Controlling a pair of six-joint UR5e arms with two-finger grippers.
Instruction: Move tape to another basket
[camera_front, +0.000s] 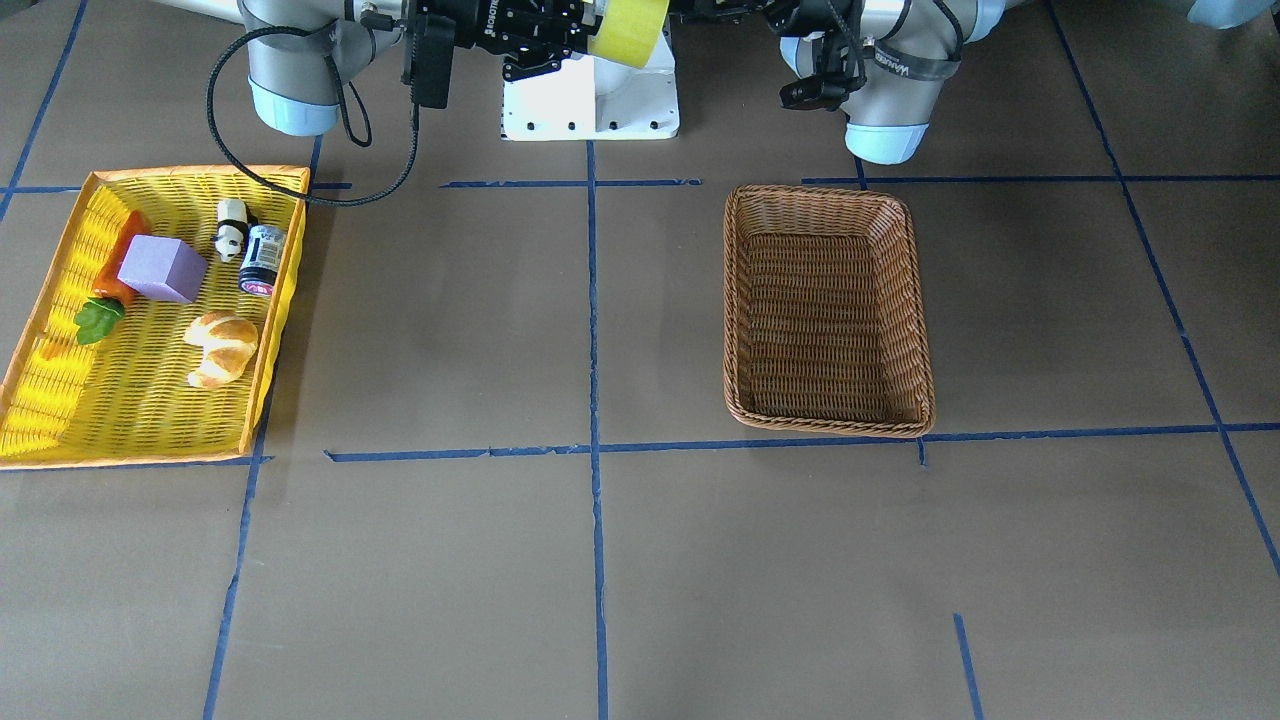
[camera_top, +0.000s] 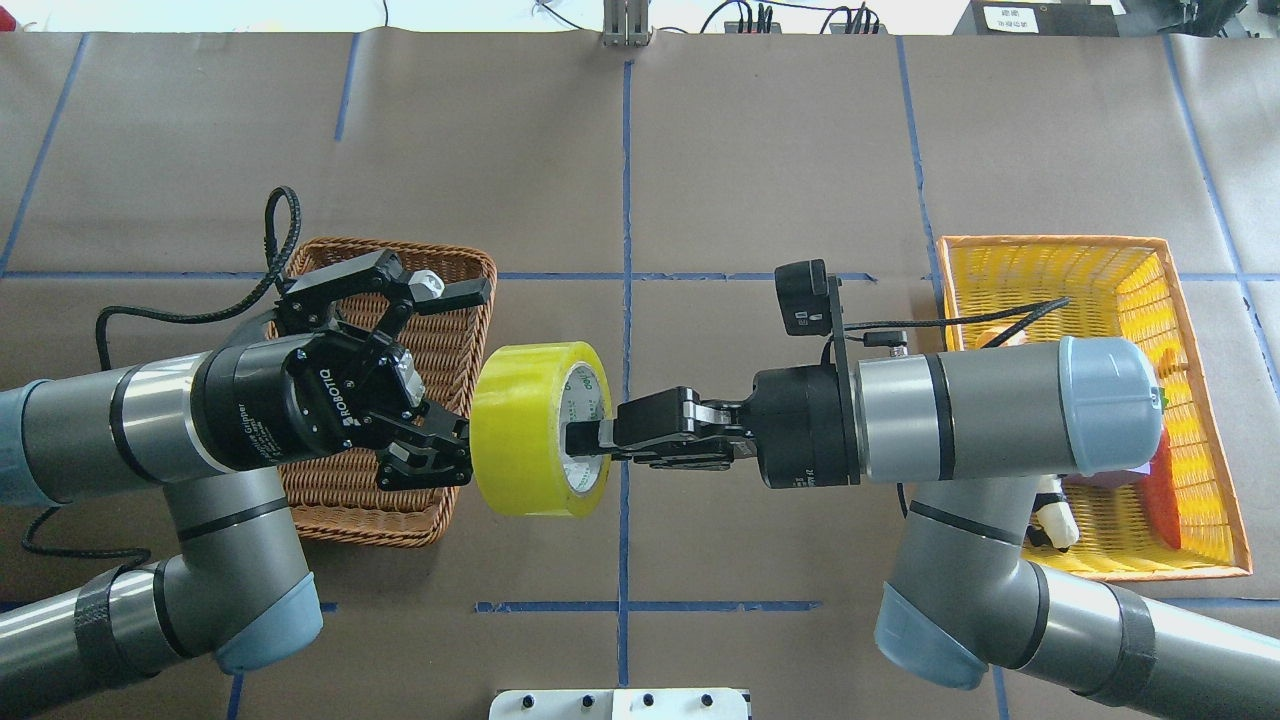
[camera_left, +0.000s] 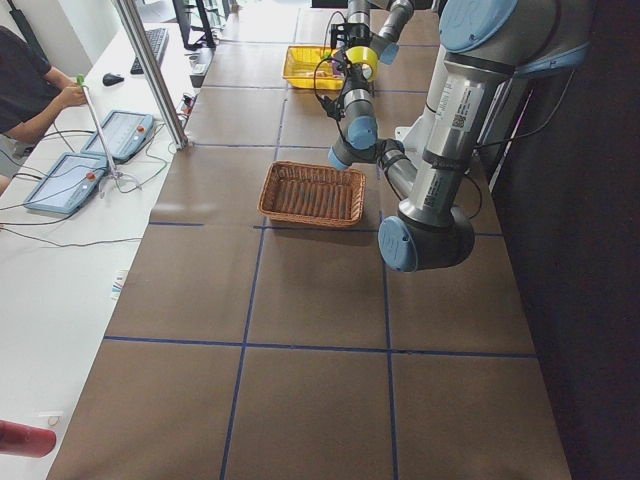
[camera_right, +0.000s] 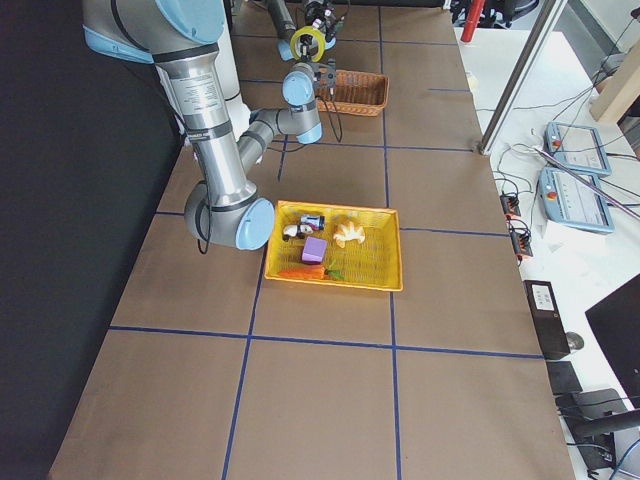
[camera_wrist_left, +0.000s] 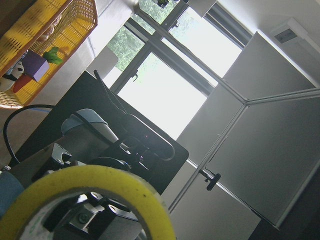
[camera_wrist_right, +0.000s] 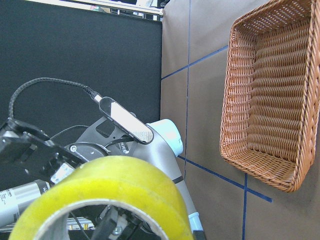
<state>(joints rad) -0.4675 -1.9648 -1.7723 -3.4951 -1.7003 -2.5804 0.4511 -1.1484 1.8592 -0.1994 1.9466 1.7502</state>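
The yellow tape roll (camera_top: 530, 430) hangs in the air over the table's middle, its white core facing my right arm. My right gripper (camera_top: 588, 437) is shut on the roll's wall, with one finger inside the core. My left gripper (camera_top: 465, 378) is open and empty, its fingers spread just to the left of the tape. The brown wicker basket (camera_front: 830, 198) is empty. In the overhead view the basket (camera_top: 470, 262) lies partly under my left gripper. The tape also shows in the front view (camera_front: 628, 28) and in both wrist views (camera_wrist_left: 100, 180) (camera_wrist_right: 110, 185).
The yellow mesh basket (camera_front: 60, 400) on my right holds a purple block (camera_front: 162, 268), a carrot (camera_front: 118, 262), a croissant (camera_front: 222, 346), a panda toy (camera_front: 231, 228) and a small can (camera_front: 262, 260). The robot's white base (camera_front: 590, 100) stands at the table's near edge.
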